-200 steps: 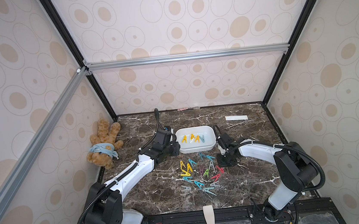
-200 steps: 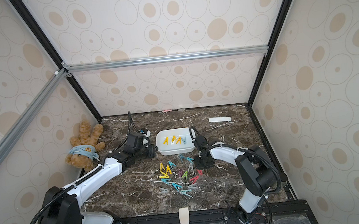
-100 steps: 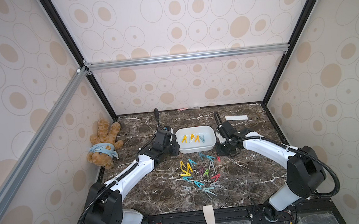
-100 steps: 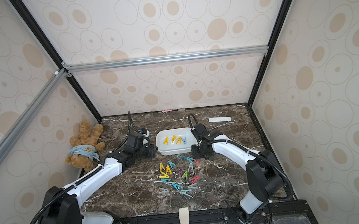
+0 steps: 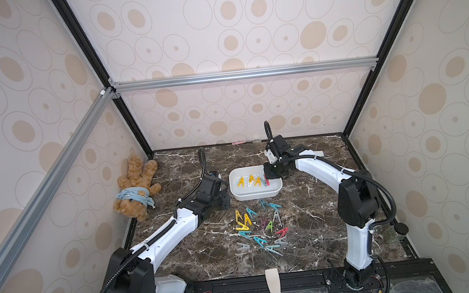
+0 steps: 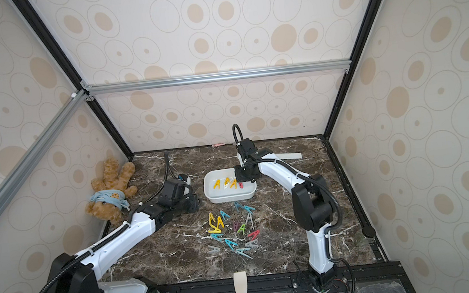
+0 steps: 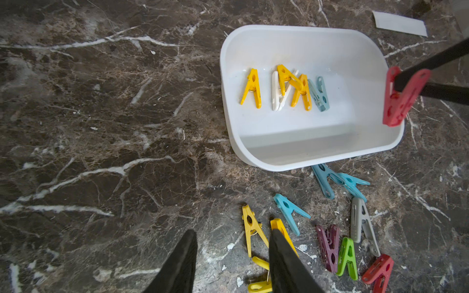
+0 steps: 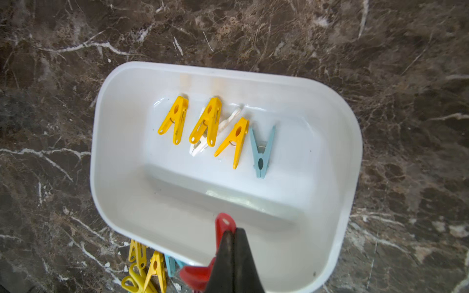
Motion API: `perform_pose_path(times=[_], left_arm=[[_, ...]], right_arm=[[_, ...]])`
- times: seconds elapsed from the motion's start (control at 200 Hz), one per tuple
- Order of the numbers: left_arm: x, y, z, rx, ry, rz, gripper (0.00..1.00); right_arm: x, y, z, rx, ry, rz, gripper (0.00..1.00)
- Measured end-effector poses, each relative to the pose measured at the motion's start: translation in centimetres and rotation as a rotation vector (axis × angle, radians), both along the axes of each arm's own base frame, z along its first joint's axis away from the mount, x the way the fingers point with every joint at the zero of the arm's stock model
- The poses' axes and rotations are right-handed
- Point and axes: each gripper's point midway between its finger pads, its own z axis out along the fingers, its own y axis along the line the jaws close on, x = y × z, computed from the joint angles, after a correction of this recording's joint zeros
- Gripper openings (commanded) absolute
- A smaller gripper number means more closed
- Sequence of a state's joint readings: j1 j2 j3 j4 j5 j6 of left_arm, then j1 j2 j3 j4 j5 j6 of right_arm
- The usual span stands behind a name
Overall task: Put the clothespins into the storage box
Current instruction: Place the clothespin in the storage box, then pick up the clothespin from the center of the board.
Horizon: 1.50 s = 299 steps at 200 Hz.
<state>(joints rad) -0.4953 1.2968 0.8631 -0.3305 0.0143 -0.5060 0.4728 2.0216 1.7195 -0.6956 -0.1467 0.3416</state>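
Observation:
The white storage box (image 5: 257,196) sits mid-table and holds three yellow clothespins (image 8: 210,121), a white one and a pale teal one (image 8: 261,152). My right gripper (image 8: 233,229) is shut on a red clothespin (image 8: 223,223), which hangs over the box's right end (image 7: 398,101). More clothespins lie scattered in several colours (image 5: 260,227) on the marble in front of the box. My left gripper (image 7: 233,233) hovers open over the pile's left edge, nothing between its fingers. One finger (image 7: 281,253) partly covers a yellow clothespin (image 7: 276,224).
A brown teddy bear (image 5: 136,189) lies by the left wall. A white paper strip (image 6: 290,156) lies behind the box on the right. A small pink item (image 5: 240,142) rests at the back wall. A beige strap (image 5: 273,284) hangs over the front edge.
My right arm has lifted from the pile's right side and swung back over the box, carrying the red clothespin. The left arm has drawn back slightly.

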Motion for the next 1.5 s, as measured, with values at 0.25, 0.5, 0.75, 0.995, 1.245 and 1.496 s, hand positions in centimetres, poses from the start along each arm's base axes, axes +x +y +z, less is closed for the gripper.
perform_pose_path(times=[0.25,0.5,0.75,0.995,1.245,1.496], left_arm=[[-1.7,1.0,-1.2,0.026,0.053,0.011,0.47],[-3.2,1.6,-2.4,0.034,0.115,0.021,0.48],[-4.0,0.9,-3.0,-0.012,0.157,0.005,0.49],[-4.1,-0.4,-2.9,-0.065,0.169,-0.035,0.48],[-5.3,-2.3,-4.7,-0.038,0.22,-0.105,0.47],[-5.4,-4.2,-8.0,0.072,0.305,-0.145,0.41]], right_arm=[[3.3,-0.5,-2.9,-0.005,0.026,-0.017,0.04],[4.1,-1.5,-4.4,-0.021,0.049,-0.025,0.11],[4.1,-1.4,-4.0,-0.025,0.044,-0.009,0.14],[2.8,-1.5,-1.5,0.005,0.022,0.004,0.15],[-2.4,-1.4,4.3,0.105,-0.072,0.035,0.18],[-6.7,-2.0,1.9,0.125,-0.024,0.038,0.18]])
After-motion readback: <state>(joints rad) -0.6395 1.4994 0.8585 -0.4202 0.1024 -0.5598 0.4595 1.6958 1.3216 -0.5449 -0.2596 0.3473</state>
